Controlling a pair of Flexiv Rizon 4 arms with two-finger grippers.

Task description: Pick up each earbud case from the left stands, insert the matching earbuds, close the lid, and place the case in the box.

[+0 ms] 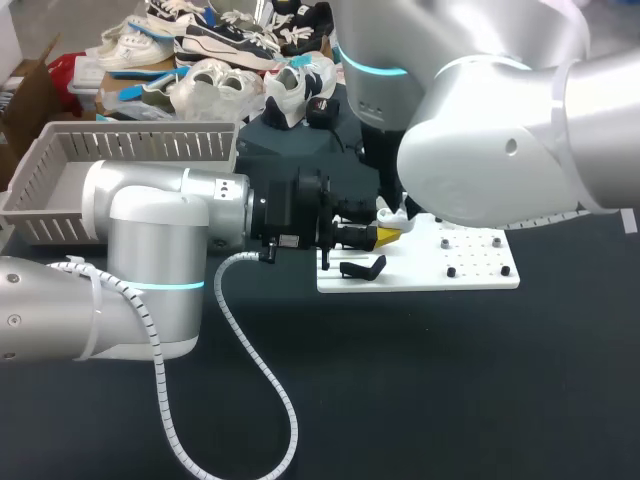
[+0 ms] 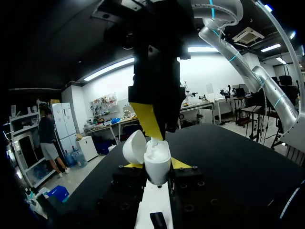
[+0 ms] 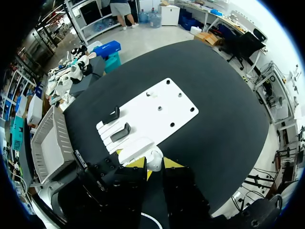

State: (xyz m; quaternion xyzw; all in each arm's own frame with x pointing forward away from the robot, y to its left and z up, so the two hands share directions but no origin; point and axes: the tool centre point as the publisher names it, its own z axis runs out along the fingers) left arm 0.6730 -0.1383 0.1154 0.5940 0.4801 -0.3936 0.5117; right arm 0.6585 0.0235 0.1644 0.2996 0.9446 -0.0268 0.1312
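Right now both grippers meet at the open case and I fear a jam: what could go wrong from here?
1. The right gripper sits directly over the open earbud case held by the left gripper; a slight offset might push the case askew.
2. The lid stands open beside it and might get knocked.

Board right of middle, basket back left, case between the two grippers.

The board (image 1: 470, 275) lies on the table (image 1: 450, 390), right of the middle, and the basket (image 1: 150, 147) sits at the back left, apart from it. One stand (image 3: 112, 115) and a second stand (image 3: 122, 131) sit side by side at the board's left end (the end nearer the basket). The left gripper (image 1: 386, 237) comes in level from the left, in front of the basket, with the earbud case (image 2: 157, 162) held between its fingers, seemingly over the board's left edge. The right gripper (image 3: 155, 166) hangs directly above the case.
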